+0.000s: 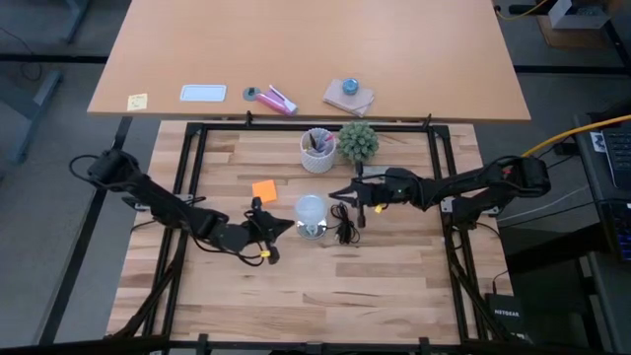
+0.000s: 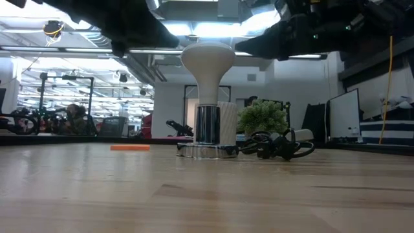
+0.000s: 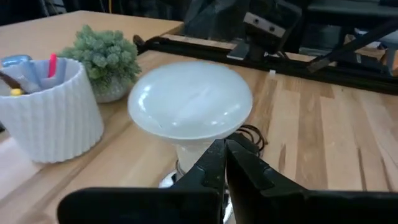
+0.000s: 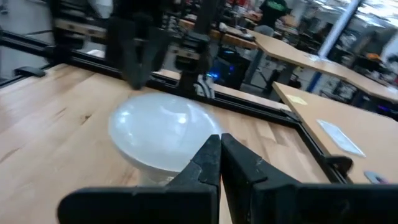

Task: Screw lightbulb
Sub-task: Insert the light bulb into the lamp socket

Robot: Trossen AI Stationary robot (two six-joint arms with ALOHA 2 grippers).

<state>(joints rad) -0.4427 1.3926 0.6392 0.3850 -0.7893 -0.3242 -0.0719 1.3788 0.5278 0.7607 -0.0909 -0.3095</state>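
1. The wooden table (image 1: 325, 296), pale butcher-block planks with visible grain, carries everything.
2. The left gripper (image 1: 279, 226) and the right gripper (image 1: 340, 191) flank the bulb, each near it but apart, fingers pressed together on nothing.
3. The lightbulb (image 1: 311, 209) stands upright in the middle of the table; its smooth frosted dome tapers into the socket (image 2: 207, 150), a shiny metal disc.
4. Doing the step well likely means opening one gripper wide, closing gently around the slippery dome, and twisting level so the threads stay aligned.
5. The ribbed white cup (image 3: 50, 112) stands just behind, beside a fuzzy green plant (image 3: 106, 59).
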